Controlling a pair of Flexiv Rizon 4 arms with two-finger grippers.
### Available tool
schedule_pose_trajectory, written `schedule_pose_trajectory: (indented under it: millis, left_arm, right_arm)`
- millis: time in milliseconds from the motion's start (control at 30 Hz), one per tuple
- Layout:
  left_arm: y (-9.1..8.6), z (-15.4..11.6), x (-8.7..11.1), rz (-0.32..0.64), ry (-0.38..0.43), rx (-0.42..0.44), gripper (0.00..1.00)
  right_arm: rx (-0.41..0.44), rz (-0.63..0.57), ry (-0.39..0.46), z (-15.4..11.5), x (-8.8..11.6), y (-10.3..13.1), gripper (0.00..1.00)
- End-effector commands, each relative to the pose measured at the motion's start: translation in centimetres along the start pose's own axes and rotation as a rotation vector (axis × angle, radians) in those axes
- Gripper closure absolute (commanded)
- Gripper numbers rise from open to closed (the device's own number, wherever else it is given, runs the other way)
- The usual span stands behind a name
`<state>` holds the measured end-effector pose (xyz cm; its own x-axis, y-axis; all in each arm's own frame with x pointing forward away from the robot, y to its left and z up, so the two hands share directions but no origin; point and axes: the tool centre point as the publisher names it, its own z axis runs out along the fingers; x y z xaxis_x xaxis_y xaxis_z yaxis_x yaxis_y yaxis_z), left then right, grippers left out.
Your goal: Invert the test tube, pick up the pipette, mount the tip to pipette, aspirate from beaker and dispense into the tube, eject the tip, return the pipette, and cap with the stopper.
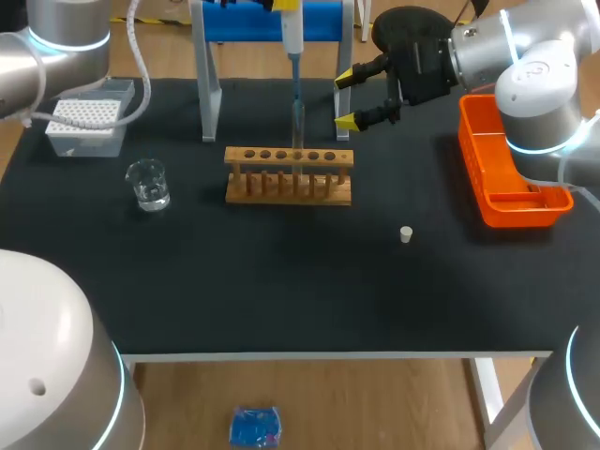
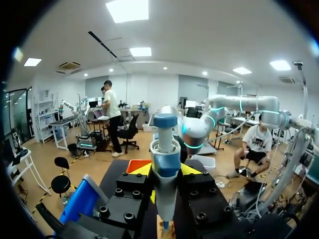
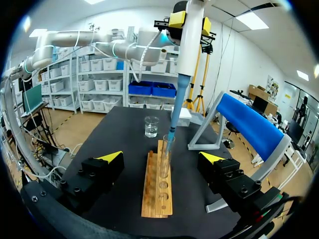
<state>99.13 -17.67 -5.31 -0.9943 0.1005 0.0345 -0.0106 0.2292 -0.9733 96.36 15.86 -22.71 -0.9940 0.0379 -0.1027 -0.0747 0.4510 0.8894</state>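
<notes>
Left pincer (image 3: 191, 22) pinches the pipette (image 2: 166, 149) — its tip at the test tube (image 1: 298, 127) mouth beneath. Right pincer (image 1: 345, 98) spread — rack (image 3: 155, 199) below and ahead of its fingers, touching neither

One beaker (image 1: 148, 184), one rack (image 1: 323, 195), one test tube (image 1: 298, 120), one pipette (image 1: 292, 37), one stopper (image 1: 406, 234)

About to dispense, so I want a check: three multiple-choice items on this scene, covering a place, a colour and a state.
1. The stopper lies: A on the table, B in a gripper, C out of view.
2. The bin is: A blue, B orange, C white.
3. The left gripper is: A open, B out of view, C shut on the pipette.
Answers: 1 A, it sits alone on the black tabletop; 2 B, plainly orange in the head view; 3 C, both fingers press the pipette's body.
</notes>
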Motion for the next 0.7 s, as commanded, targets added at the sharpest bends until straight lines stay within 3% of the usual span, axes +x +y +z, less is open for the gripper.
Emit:
schedule_pose_trajectory:
  millis: [33,700]
  left_arm:
    - [0.31,0.06,0.12,0.0,-0.005,0.008,1.0]
    - [1.19,-0.07,-0.09,-0.015,-0.018,0.029,1.0]
  right_arm:
    - [-0.001,-0.001,-0.001,0.05,-0.01,-0.05,0.0]
    - [-0.001,-0.001,-0.001,0.05,-0.01,-0.05,0.0]
